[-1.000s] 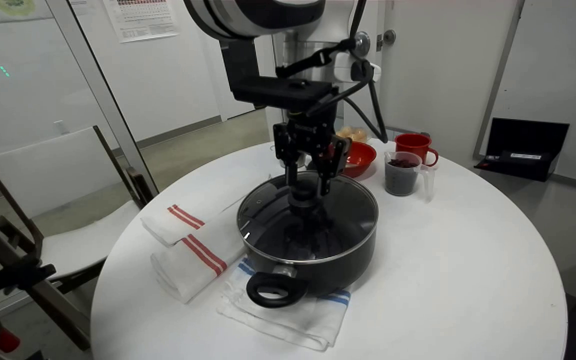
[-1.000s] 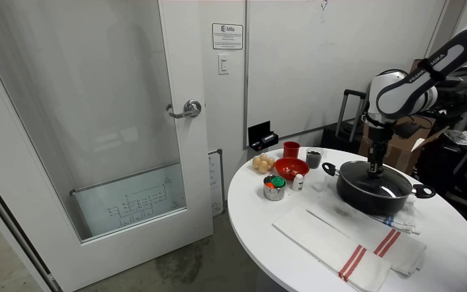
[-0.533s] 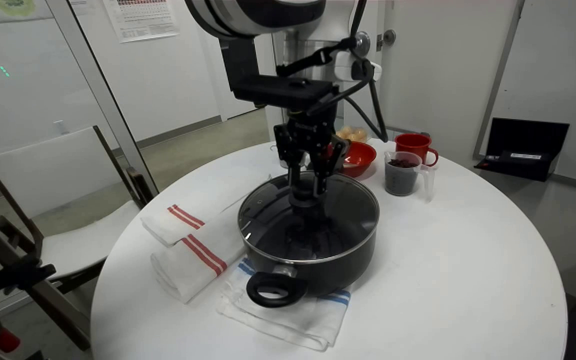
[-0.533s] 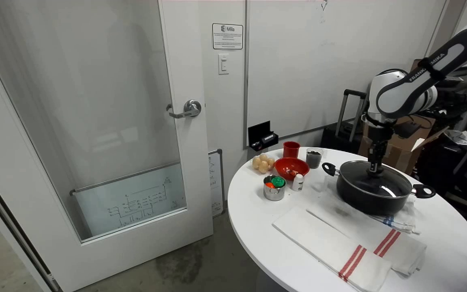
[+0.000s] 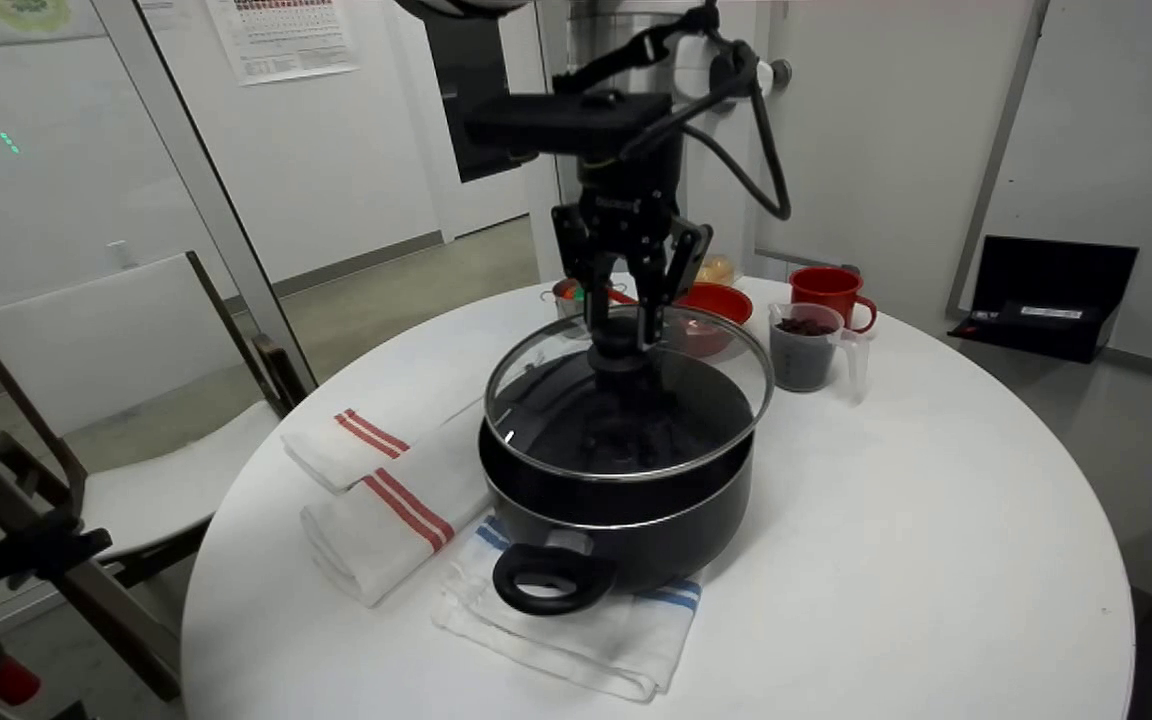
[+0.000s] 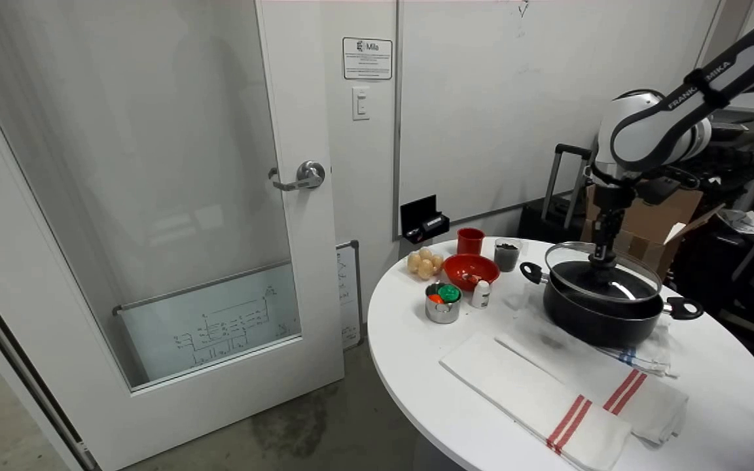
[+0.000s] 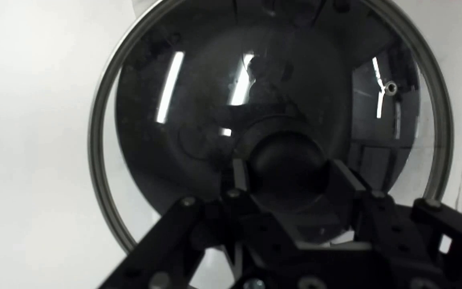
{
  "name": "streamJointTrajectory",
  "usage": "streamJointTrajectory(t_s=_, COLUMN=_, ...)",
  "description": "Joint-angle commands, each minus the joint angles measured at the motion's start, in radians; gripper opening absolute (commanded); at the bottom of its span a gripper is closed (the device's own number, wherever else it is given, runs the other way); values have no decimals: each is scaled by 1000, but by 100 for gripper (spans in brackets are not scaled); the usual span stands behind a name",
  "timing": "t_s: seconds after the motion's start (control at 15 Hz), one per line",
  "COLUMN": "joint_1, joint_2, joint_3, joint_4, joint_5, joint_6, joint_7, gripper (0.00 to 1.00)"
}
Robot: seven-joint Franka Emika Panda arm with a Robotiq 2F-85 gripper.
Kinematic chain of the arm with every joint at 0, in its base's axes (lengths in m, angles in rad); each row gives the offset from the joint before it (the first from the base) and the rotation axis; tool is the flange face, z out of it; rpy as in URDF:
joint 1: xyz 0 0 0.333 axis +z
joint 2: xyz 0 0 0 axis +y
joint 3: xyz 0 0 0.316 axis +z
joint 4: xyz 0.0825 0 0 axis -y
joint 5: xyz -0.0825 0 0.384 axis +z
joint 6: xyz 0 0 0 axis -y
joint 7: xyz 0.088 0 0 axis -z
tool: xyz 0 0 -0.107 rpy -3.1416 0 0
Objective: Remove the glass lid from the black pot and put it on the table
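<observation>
- My tool (image 5: 623, 325) had its fingers drawn in to the width of the dark knob (image 7: 289, 160), gripping it; in the wrist view the pads (image 7: 240, 174) pressed against it from two sides.
- I held the glass lid (image 5: 626, 430) up over the black pot (image 5: 626, 555), roughly level, with its metal rim apart from the pot's rim in both exterior views.
- Through that gap the dark inside of the pot showed in an exterior view.
- In the wrist view the pot showed through the glass, and a small metal-ringed vent (image 7: 390, 88) sat toward one edge of the lid.
- The pot stood upright on a folded blue-striped towel (image 5: 566, 650), on the round white bench (image 5: 916, 540); its two black loop handles (image 5: 591, 577) stuck out on opposite sides.
- Beside the pot lay two folded red-striped towels (image 6: 521, 386).
- Elsewhere on the bench stood a red bowl (image 6: 461, 267) with a small white bottle (image 6: 481, 296) just beside it, and a steel cup (image 6: 442, 312) holding green and orange things (image 6: 448, 293).
- A clear measuring cup (image 5: 800, 362) of dark pieces (image 5: 804, 327) stood just beside a red mug (image 5: 824, 286); near the bowl lay a cluster of pale brown round items (image 6: 425, 267), whose kind I could not tell.
</observation>
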Motion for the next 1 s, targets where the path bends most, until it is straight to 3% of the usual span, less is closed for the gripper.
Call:
streamJointTrajectory(t_s=0.0, joint_1=18, joint_2=-107, joint_3=9, joint_4=-47, joint_5=10, joint_6=-32, joint_7=-15, gripper=25)
streamJointTrajectory(t_s=0.93, joint_1=192, joint_2=-113, joint_3=115, joint_4=21, joint_5=-23, joint_6=-159, joint_7=-95, gripper=25)
